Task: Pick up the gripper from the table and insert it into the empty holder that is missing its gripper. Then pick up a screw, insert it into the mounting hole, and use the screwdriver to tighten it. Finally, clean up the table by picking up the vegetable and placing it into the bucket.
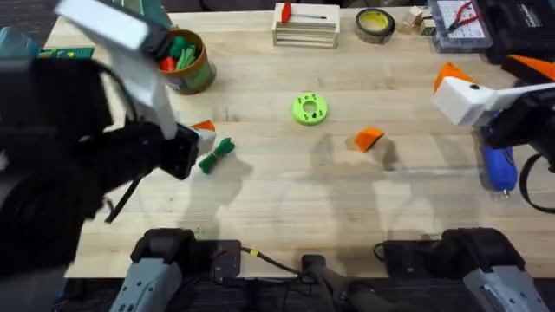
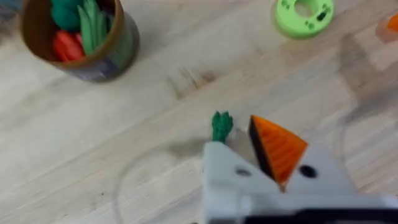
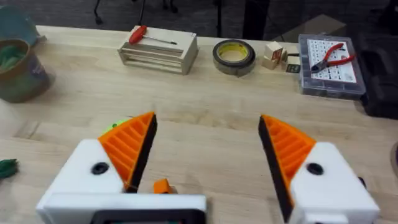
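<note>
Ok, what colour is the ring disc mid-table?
Lime green ring disc, clearest in the overhead view.

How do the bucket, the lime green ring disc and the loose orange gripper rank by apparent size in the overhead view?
1. bucket, largest
2. lime green ring disc
3. orange gripper, slightly smaller than the disc

A pale wooden table with visible grain stands under even light, and beyond its far edge lies dark grey floor with chair legs.
</note>
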